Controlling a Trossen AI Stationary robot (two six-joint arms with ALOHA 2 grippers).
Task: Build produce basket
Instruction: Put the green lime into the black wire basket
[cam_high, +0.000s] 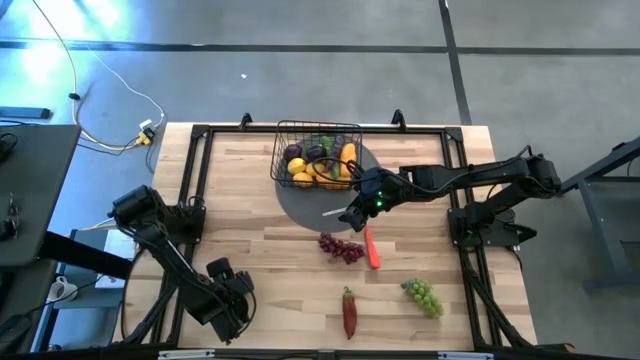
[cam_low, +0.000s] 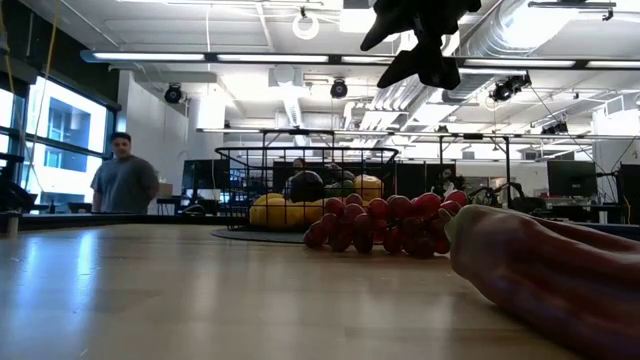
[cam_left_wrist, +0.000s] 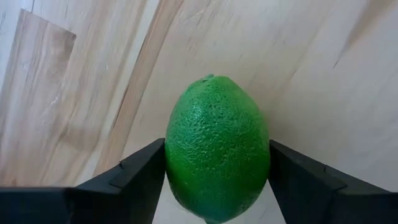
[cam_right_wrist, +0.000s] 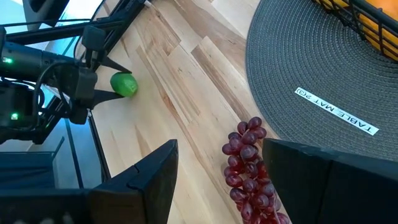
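The basket (cam_high: 316, 152) sits on the mat (cam_high: 300, 205) at the tabletop's (cam_high: 260, 250) far edge, holding produce. The right pincer (cam_high: 352, 213) hangs partly open beside the basket, above red grapes (cam_high: 341, 248). The left pincer (cam_high: 232, 300) grips a lime (cam_left_wrist: 216, 163) near the front edge, well apart from the basket.

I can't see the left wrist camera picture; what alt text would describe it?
A bright green lime fills the middle, sitting between the left gripper's two dark fingers, which press against its sides. Behind it lies the pale wooden table.
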